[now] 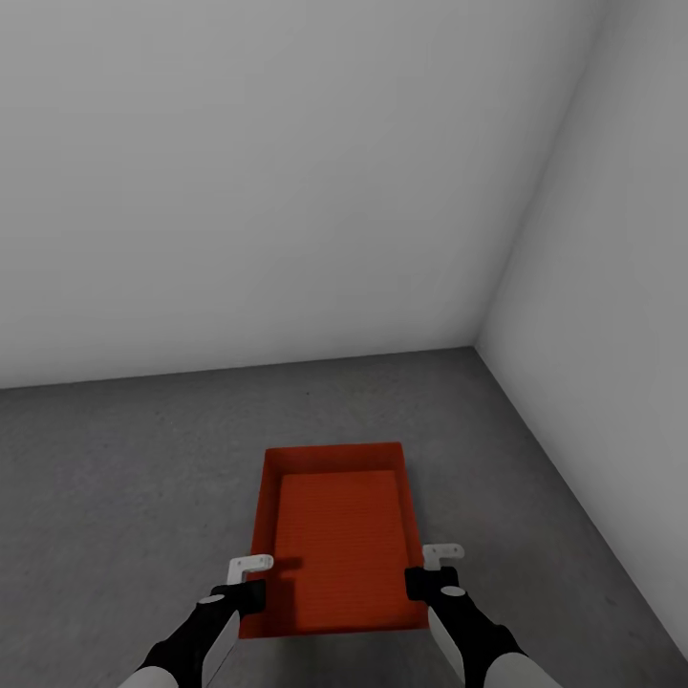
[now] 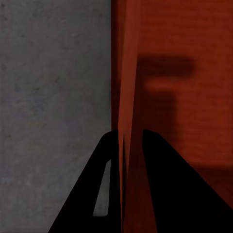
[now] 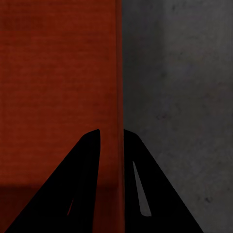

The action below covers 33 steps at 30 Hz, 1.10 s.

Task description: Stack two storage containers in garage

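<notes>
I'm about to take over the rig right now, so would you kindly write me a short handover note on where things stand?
Left gripper: shut on the storage container, fingers straddling its left side wall.
Right gripper: shut on the same container's right side wall, one finger inside, one outside.
Container: open top up, gripped by both arms over the grey concrete floor, near a corner of plain walls. Whether it already rests on the floor is unclear.
Done: one container brought to the garage.
Left: set it down and release; no second container is in sight here, so it still needs stacking.

2 arms low, forward; left gripper [image 1: 250, 581], right gripper [image 1: 432, 568] clamped.
</notes>
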Tool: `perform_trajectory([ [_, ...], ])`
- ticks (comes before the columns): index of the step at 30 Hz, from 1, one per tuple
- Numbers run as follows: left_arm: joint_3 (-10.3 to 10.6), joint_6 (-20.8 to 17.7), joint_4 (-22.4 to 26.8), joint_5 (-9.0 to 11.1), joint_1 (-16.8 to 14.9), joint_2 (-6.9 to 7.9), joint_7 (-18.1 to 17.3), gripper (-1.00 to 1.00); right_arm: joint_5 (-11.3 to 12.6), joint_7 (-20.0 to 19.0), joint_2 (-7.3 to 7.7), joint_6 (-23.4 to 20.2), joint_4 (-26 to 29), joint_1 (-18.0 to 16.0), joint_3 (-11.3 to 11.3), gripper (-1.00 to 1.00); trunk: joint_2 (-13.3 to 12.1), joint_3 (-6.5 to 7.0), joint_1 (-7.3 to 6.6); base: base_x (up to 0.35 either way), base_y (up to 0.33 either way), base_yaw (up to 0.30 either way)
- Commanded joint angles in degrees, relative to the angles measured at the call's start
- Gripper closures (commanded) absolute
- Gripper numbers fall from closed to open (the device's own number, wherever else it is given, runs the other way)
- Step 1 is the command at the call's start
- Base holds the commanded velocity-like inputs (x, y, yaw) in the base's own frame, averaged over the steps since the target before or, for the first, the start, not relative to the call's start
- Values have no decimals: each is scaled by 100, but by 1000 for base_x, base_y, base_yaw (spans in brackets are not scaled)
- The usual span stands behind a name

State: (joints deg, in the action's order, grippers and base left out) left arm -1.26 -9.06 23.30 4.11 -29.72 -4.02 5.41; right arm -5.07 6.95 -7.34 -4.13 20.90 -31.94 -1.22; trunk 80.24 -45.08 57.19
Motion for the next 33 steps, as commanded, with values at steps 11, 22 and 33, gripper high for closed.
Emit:
perform_trajectory([
  [11, 187, -29, 16, 62, 10, -2, -198, 100, -31, 96, -4, -44, 10, -120, -185, 100, 325, -149, 176, 0, 0, 0],
  [22, 187, -31, 17, 62, 10, 0, -198, 100, -30, 96, -4, -44, 10, -120, -185, 100, 445, -203, 242, 0, 0, 0],
  [33, 187, -26, 17, 55, 10, 3, -198, 100, -34, 96, -4, -44, 10, -123, -185, 100, 606, -275, 330, 0, 0, 0],
])
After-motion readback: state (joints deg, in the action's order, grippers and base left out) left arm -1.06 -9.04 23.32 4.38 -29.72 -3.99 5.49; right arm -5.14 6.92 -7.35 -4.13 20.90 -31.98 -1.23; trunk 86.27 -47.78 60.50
